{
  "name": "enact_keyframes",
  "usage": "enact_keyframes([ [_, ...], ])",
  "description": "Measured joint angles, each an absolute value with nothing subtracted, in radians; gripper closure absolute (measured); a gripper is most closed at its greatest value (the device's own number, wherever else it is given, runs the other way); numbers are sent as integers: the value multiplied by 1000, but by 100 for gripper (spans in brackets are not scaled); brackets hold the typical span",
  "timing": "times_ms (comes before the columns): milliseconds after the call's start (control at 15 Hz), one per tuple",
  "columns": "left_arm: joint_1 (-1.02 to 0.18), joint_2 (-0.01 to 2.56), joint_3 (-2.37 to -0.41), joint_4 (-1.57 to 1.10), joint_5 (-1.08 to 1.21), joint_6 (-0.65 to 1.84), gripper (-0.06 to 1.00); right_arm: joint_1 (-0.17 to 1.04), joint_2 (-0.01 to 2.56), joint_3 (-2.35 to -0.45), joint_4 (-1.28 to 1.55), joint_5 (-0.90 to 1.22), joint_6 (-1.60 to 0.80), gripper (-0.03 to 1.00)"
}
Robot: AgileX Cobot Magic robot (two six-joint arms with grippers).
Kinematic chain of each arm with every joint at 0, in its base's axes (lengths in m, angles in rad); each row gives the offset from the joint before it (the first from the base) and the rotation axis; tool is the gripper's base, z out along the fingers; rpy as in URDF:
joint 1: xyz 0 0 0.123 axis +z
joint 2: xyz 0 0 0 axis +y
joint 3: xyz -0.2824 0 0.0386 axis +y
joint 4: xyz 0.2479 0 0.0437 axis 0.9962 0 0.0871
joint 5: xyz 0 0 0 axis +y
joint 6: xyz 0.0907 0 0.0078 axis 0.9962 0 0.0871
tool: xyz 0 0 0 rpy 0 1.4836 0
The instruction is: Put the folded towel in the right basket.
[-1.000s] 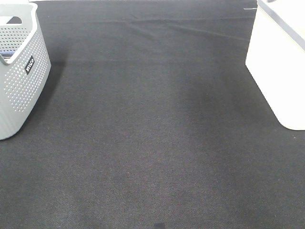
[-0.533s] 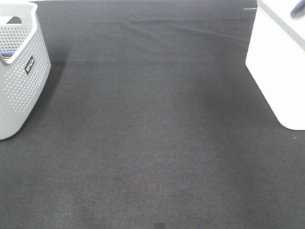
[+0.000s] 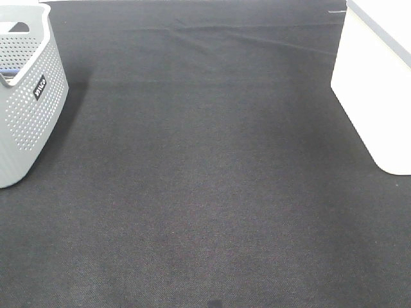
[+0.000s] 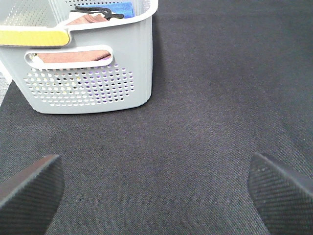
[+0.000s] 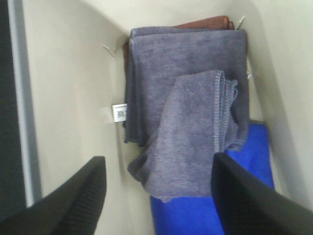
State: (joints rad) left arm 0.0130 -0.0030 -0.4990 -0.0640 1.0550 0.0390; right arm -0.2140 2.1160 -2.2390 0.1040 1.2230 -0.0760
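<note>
Dark arm tip seen over far rim of white plastic basket [image 3: 372,83] half a second ago: gone from high view. Right gripper [image 5: 159,164]: jaws spread wide, holding nothing, inside that basket at right of scene. Grey folded towel [image 5: 195,142] lies in basket under open jaws, atop second grey towel [image 5: 146,73] and blue towel [image 5: 181,215]; brown towel [image 5: 205,23] at bottom. Left gripper [image 4: 156,181]: wide, empty, over black cloth table [image 3: 205,179], near grey perforated plastic basket [image 4: 88,88] at left.

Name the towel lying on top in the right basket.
The grey towel: it lies over the blue towel and the brown one, which only peek out at its edges.
</note>
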Motion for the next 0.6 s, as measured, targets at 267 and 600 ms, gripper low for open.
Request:
enact_keyframes([
  [267, 13, -3, -499, -64, 1055, 39, -2, -201, 2074, -2239, 218, 1223, -76, 37],
  [600, 13, -3, -499, -64, 1055, 39, -2, 8, 1977, -2237, 159, 1222, -50, 37],
])
